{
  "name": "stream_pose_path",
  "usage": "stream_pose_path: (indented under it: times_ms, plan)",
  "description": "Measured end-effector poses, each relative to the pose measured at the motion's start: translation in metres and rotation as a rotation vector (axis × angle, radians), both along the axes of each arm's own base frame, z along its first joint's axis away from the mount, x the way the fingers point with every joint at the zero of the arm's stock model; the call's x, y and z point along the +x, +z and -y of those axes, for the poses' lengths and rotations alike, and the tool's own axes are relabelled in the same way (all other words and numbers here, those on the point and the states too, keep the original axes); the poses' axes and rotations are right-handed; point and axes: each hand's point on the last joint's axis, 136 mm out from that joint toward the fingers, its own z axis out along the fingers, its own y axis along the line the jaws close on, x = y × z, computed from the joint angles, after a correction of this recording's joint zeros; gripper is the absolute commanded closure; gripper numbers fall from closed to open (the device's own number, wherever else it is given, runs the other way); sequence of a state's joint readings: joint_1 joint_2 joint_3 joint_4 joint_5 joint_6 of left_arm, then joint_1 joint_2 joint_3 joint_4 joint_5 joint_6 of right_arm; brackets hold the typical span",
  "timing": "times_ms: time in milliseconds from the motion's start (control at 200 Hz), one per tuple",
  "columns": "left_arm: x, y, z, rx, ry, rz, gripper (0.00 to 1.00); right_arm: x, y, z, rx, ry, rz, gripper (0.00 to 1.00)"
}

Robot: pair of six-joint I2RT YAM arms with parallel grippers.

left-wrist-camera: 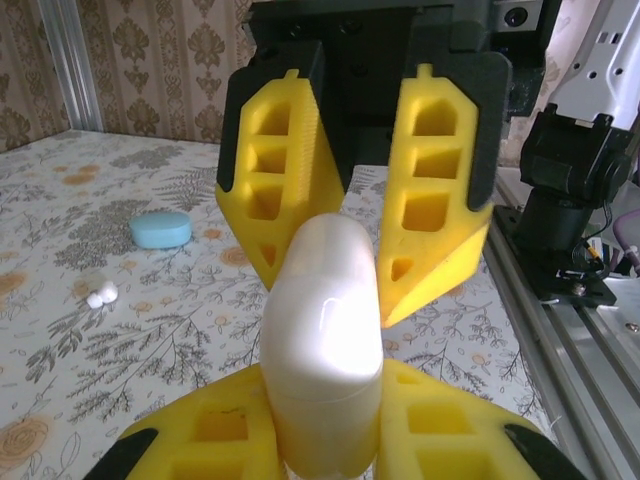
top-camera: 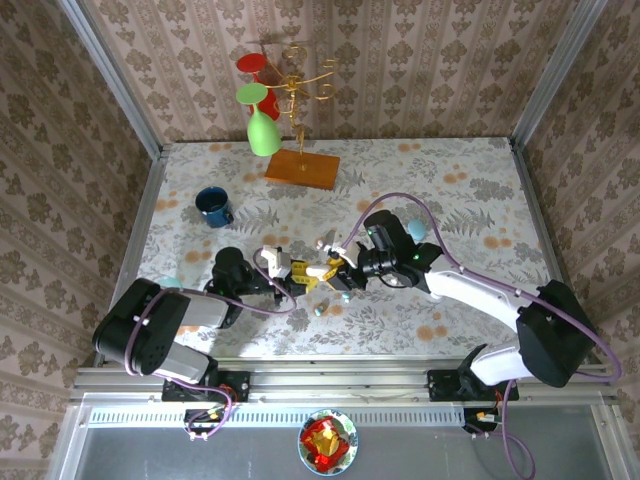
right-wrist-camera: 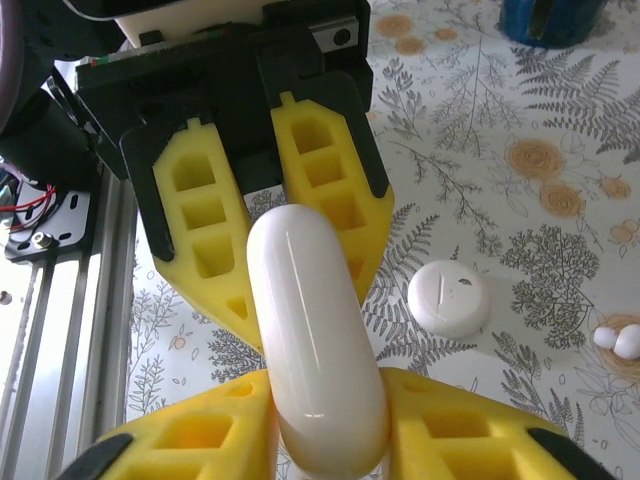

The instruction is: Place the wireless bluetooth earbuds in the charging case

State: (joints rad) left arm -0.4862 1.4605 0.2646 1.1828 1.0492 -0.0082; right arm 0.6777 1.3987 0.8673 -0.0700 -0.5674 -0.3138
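A smooth white charging case [left-wrist-camera: 322, 320] [right-wrist-camera: 310, 330], closed, hangs above the table centre [top-camera: 322, 268]. My left gripper [left-wrist-camera: 322, 400] [top-camera: 300, 272] is shut on one end. My right gripper [right-wrist-camera: 330, 410] [top-camera: 338, 270] is closing on the other end, facing the left one, and its yellow fingers [left-wrist-camera: 440, 200] flank the case's top. Two tiny white earbuds [left-wrist-camera: 100, 293] [right-wrist-camera: 620, 340] lie together on the floral cloth, apart from both grippers.
A round white case [right-wrist-camera: 449, 298] lies beside the grippers. A pale teal case [left-wrist-camera: 160, 230] [top-camera: 415, 232] rests further off. A blue mug [top-camera: 213, 206] and a stand of glasses [top-camera: 300, 165] sit at the back. The aluminium rail [left-wrist-camera: 560, 330] borders the near edge.
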Motion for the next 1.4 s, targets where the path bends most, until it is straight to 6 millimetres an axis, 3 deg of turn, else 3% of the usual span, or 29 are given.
stream_pose_path:
  times_ms: [290,440,665,800,970,1200,1400]
  plan:
    - [0.009,0.002,-0.002,-0.005,0.043,0.014,0.21,0.01,0.001,-0.002,0.022,-0.03,0.001,0.77]
    - [0.015,0.002,-0.006,-0.003,0.099,0.036,0.0,0.022,0.001,0.004,0.033,-0.097,-0.009,0.78]
    - [0.022,0.006,-0.012,0.055,0.18,0.068,0.0,0.072,-0.02,0.024,0.046,-0.405,-0.132,0.77]
    - [0.022,0.003,-0.009,0.125,0.206,0.105,0.0,0.101,-0.057,0.034,0.037,-0.628,-0.292,0.78]
    - [0.021,-0.014,-0.01,0.195,0.222,0.1,0.0,0.127,-0.093,0.031,0.034,-0.792,-0.444,0.78]
    - [0.025,-0.02,-0.012,0.226,0.25,0.112,0.0,0.152,-0.117,0.023,0.053,-0.873,-0.564,0.72]
    - [0.027,-0.022,-0.012,0.234,0.257,0.121,0.0,0.157,-0.126,0.024,0.049,-0.887,-0.609,0.52]
